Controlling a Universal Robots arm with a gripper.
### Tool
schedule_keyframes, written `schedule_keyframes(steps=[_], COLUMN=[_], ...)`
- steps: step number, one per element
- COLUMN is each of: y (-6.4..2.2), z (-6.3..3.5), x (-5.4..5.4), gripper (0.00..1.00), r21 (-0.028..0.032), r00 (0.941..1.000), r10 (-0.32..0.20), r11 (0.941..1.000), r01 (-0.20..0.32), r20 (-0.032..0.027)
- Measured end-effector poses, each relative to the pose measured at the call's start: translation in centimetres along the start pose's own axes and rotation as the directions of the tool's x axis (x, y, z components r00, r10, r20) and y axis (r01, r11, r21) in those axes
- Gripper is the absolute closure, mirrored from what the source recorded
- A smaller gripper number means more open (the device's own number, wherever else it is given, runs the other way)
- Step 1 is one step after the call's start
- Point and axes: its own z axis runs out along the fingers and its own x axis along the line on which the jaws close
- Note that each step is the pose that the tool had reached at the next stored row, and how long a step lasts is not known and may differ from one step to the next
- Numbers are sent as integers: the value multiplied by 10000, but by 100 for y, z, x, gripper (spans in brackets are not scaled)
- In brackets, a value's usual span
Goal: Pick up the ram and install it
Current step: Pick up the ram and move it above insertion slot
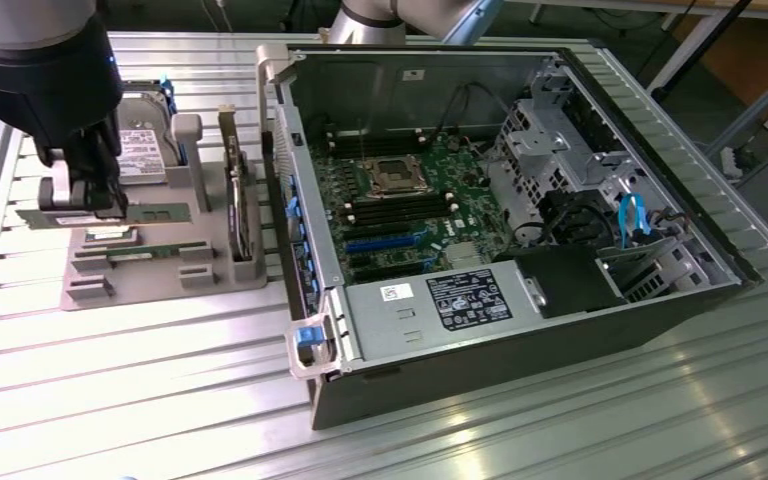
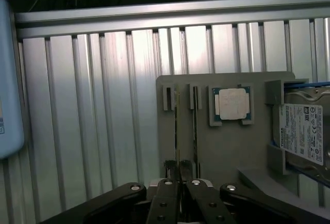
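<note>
Exterior view, upper left: the arm runs off frame and masks part of the hard drive; the pincer covers part of the ram. Wrist view: a pale blue object, cut by the edge, is unidentifiable.

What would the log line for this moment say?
step: pick | jaws: shut on ram | ram: at gray tray | installed: no

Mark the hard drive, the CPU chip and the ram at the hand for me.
hard drive [image 2: 303, 131]: wrist view, on its white label.
CPU chip [image 2: 230, 104]: wrist view, middle of its silver lid.
ram [image 1: 157, 213]: exterior view, green face of the stick nearer the hard drive.
</note>
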Motion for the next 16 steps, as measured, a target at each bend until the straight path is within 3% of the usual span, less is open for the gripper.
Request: schedule_keyframes(steps=[16], y=[11], z=[-300], x=[-7], gripper=[89], r21=[1], r00=[10000], r10=[0], r11=[10000], r01=[0], r20=[1])
